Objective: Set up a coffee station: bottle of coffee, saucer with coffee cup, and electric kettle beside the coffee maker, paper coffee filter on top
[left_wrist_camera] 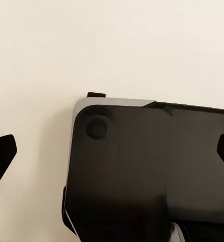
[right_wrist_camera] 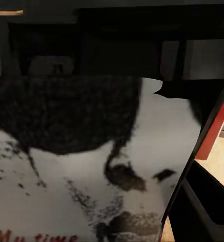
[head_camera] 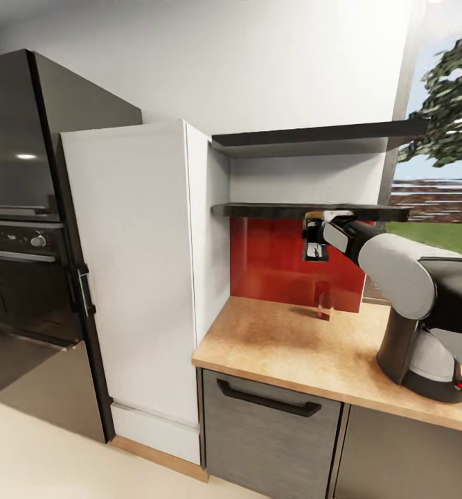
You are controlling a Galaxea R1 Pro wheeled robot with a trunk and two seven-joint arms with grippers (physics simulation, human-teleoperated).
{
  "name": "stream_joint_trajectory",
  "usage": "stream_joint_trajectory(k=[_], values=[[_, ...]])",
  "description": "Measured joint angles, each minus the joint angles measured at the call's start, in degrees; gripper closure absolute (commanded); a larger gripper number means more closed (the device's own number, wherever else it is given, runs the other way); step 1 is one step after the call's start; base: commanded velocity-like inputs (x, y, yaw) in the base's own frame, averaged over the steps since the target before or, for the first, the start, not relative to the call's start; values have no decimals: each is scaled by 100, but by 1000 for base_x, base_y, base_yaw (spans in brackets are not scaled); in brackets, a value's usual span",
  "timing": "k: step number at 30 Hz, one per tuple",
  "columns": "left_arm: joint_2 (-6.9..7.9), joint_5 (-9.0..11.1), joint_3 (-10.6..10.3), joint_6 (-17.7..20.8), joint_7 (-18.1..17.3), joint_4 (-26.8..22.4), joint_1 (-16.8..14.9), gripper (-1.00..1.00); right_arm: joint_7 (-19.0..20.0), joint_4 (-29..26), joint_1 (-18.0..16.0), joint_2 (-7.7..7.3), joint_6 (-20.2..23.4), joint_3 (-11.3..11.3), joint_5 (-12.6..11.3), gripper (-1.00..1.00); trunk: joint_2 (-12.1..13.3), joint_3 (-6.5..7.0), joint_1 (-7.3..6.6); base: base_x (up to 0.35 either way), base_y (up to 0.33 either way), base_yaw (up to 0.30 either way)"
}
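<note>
Light wood-look worktop [head_camera: 279, 346] runs over dark grey cabinet fronts, with a red backsplash [head_camera: 272, 260] behind it and two thin black shelf boards above. The bottle of coffee [right_wrist_camera: 91, 176] shows in the right wrist view as a white label with dark blotches and a scrap of red lettering, pressed so close to the camera that nothing else of the bottle can be made out. From the head view, the right hand [head_camera: 316, 244] is held about level, fingers pointing sideways, just under the lower kitchen shelf [head_camera: 272, 209], in front of the backsplash. Something dark sits between or against its fingers, but I cannot tell whether they are clamped on it or merely beside it.

Straight below the hand, at the foot of the backsplash, stands a small dark reddish upright shape [head_camera: 322, 300] — whether that is a bottle or only a reflection in the glossy red panel is unclear. Well off to the hand's right and nearer the front edge, a joint of the right arm shows against the worktop, black and silver with a small red light, half hidden behind the robot's grey forearm.

Away on the hand's other side rise a tall white cabinet [head_camera: 134, 270] and a dark built-in oven [head_camera: 23, 277].

The left hand [left_wrist_camera: 112, 151] is spread wide — its two dark fingertips [left_wrist_camera: 1, 154] stand at opposite edges of its own view, above the robot's dark body and pale floor.
</note>
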Motion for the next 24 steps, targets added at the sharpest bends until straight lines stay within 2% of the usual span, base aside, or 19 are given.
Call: stream_joint_trajectory(k=[4, 13, 19, 24], values=[[0, 0, 0, -5, -3, -7, -2, -100, 6, 5, 106, 3, -508, -3, 0, 100, 2, -32, 1, 0, 0, 0], [0, 0, 0, -9, -3, -19, -2, -100, 1, 8, 471, 3, -614, -9, -7, 100, 2, -116, 1, 0, 0, 0], [-1, 0, 0, -14, -3, -20, -3, -100, 0, 4, 1141, 0, -708, -16, 40, 100, 5, -172, 2, 0, 0, 0], [-7, 0, 0, -17, -3, -19, -2, -100, -3, 1, 1481, 0, -1396, -9, 49, 100, 2, -218, 1, 0, 0, 0]])
